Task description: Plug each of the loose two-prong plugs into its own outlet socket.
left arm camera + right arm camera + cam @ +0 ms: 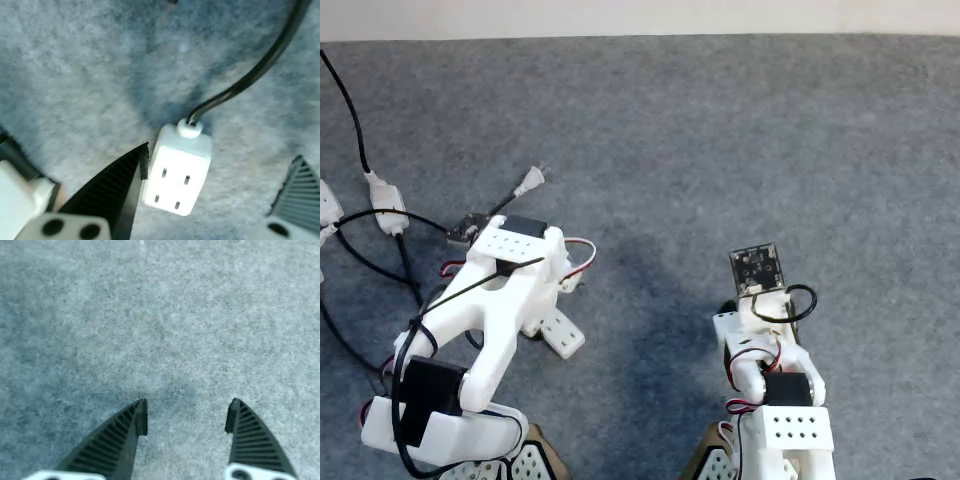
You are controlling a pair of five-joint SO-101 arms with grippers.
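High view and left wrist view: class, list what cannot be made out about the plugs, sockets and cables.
High view: the left arm covers the cables under it.
High view: a white piece is cut by the picture's edge; plug or socket, unclear.
Left wrist view: the outlet socket's black cable runs out of frame.

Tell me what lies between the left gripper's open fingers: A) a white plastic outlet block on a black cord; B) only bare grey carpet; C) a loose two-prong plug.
A: the left wrist view shows the white plastic outlet block, its slots empty, between the spread fingers of the left gripper, with its black cord trailing away.
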